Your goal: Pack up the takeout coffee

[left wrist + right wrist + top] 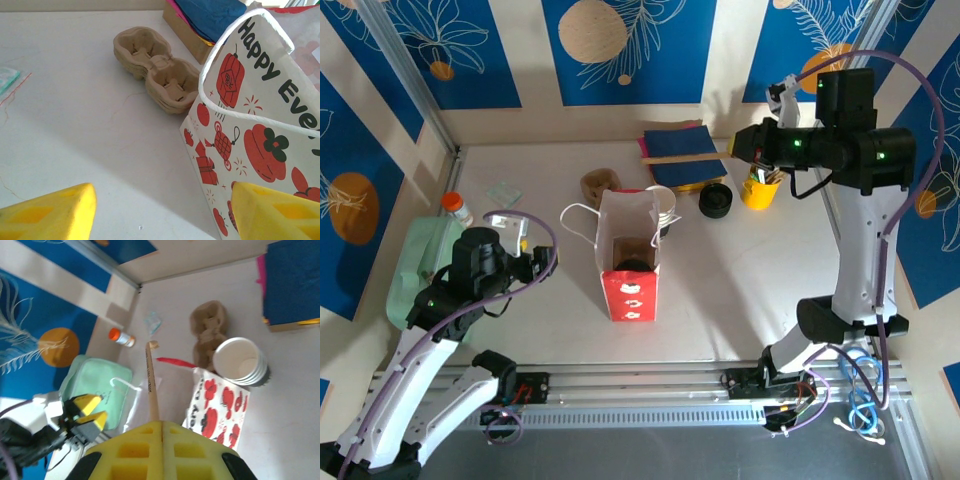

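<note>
Takeout coffee (pixel 239 361): a stack of small white paper cups, open-topped, white inside, with a dark band low on its side. It stands upright on the counter (pixel 750 280) just behind the paper bag, between the pulp cup carrier and the black lid, outside the bag.

Surface and room: the counter is white and matte. The walls are blue panels (pixel 620 40) with white leaf prints and tan discs.

Containers, left to right:
- Mint-green pouch (pixel 415 270), lying flat at the left edge, with an orange-capped bottle (pixel 457 208) just behind it.
- Pulp cup carrier (pixel 155 70), two wells, both empty.
- Paper bag (pixel 630 290), red-and-white print, upright with its mouth open. Something dark and rounded sits at the bottom; what it is cannot be told.
- Black lid (pixel 715 200), on the counter.
- Yellow pot (pixel 758 190), holding utensils.

Left claw (pixel 162 200): spread, holding nothing, raised beside the bag.
Right claw (pixel 161 427): pressed together, pinching a wooden stick (pixel 151 380).
</note>
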Controlling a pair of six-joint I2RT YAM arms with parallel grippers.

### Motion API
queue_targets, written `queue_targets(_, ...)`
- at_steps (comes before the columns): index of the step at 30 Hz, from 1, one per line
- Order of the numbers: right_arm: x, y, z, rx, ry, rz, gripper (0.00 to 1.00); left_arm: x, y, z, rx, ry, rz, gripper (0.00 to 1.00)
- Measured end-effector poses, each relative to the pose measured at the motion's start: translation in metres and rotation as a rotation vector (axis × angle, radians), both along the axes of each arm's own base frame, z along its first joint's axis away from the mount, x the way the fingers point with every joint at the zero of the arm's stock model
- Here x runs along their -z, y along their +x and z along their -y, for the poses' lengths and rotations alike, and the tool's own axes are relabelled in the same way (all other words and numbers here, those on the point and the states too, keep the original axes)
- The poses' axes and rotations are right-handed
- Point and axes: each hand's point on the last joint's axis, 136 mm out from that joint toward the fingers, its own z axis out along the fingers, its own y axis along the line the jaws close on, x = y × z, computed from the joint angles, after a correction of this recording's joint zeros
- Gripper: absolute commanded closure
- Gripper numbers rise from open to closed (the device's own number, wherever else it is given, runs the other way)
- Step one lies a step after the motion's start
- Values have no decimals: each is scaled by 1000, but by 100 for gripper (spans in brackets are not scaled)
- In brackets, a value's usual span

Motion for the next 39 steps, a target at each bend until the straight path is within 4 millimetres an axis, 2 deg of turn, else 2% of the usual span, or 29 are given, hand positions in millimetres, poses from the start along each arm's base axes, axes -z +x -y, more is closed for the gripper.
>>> queue_targets(5,-2,-24,-21,-80,13,-8,100,0,0,0,0,0,-1,29)
queue_targets(12,23,-55,-43,-150,-85,-82,100,3,0,0,-2,0,-7,29)
queue_targets(17,43,-65,-47,-138,-214,-116,100,5,0,0,-2,1,-11,29)
queue_targets(22,55,-63,-57,-130,-309,-113,100,6,0,0,-2,3,-16,29)
queue_targets(26,56,-53,-71,-119,-360,-80,100,9,1,1,-3,5,-25,29)
queue_targets(31,70,-43,-88,-119,-437,-71,100,9,1,1,-4,4,-25,29)
queue_targets(39,101,-11,-124,-134,-504,-103,100,10,1,1,-4,3,-24,29)
